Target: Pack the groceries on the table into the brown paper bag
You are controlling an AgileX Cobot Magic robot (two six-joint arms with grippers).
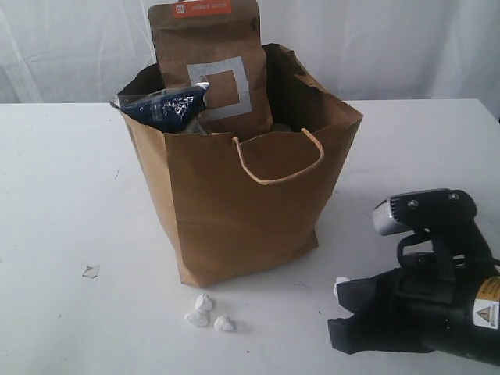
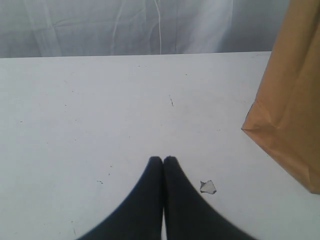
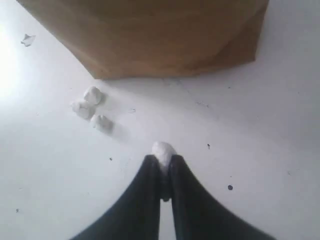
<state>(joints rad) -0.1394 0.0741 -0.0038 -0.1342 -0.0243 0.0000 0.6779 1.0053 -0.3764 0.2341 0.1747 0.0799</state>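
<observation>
right pincer (image 3: 162,161) nips a white crumb (image 3: 162,150), left pincer (image 2: 163,161) closed empty; bag (image 1: 226,211) hides most groceries (image 1: 207,55).

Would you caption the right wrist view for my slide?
Right end effector pinches small white crumb near brown kraft paper bag.

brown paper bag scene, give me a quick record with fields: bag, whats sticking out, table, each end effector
brown paper bag: upright on the table, top open
brown pouch: stands well above the bag's rim
dark noodle packet: pokes out at the rim beside the pouch
table: three white crumbs lie in front of the bag
left end effector: shut, nothing held
right end effector: shut on a white lump
</observation>
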